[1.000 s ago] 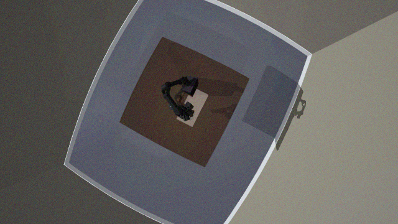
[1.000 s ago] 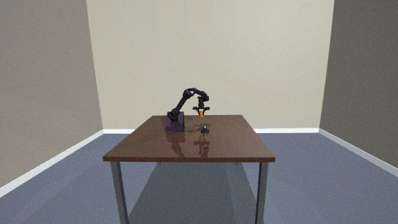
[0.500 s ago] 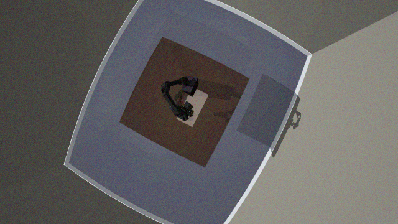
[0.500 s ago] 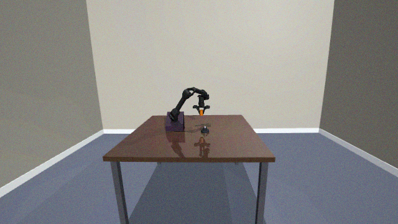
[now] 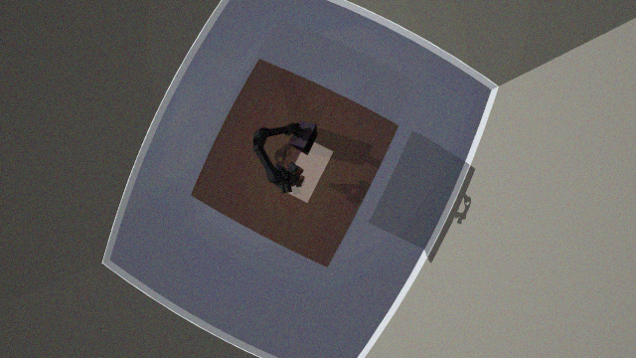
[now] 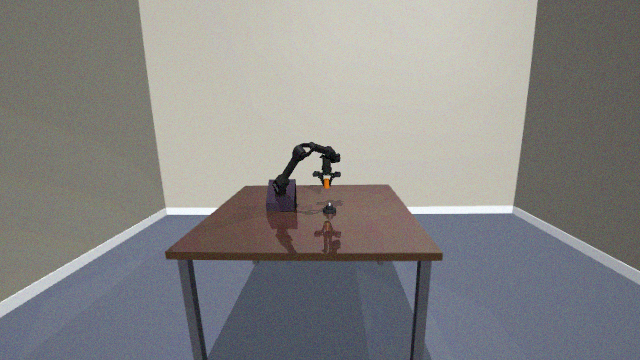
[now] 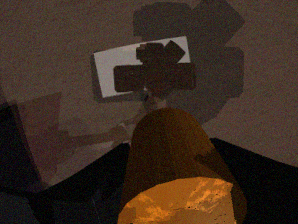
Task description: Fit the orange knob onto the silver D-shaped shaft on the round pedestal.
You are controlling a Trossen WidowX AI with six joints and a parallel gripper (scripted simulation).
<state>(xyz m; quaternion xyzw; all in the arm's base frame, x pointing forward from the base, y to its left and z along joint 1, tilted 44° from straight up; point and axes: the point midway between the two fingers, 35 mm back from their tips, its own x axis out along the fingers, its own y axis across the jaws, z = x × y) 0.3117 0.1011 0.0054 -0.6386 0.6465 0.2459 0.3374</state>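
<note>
The orange knob (image 6: 327,184) (image 7: 167,150) is held upright by my gripper (image 6: 326,181), which is shut on it. Both hang in the air well above the tabletop. In the wrist view the knob fills the lower middle between the black fingers. The round dark pedestal (image 6: 329,210) stands on the table below the knob, with the small silver shaft (image 6: 329,204) upright on top. In the exterior view the knob appears nearly over the shaft, very slightly to its left, with a clear gap between them. The knob's hole and the flat sides cannot be seen. I cannot make out the pedestal in the wrist view.
The arm stands on a dark purple base block (image 5: 304,136) (image 6: 281,197) on the brown table (image 5: 238,179) (image 6: 225,240), left of the pedestal in the exterior view. A pale rectangular patch (image 5: 318,169) (image 7: 107,75) and dark shadows or reflections show on the glossy tabletop.
</note>
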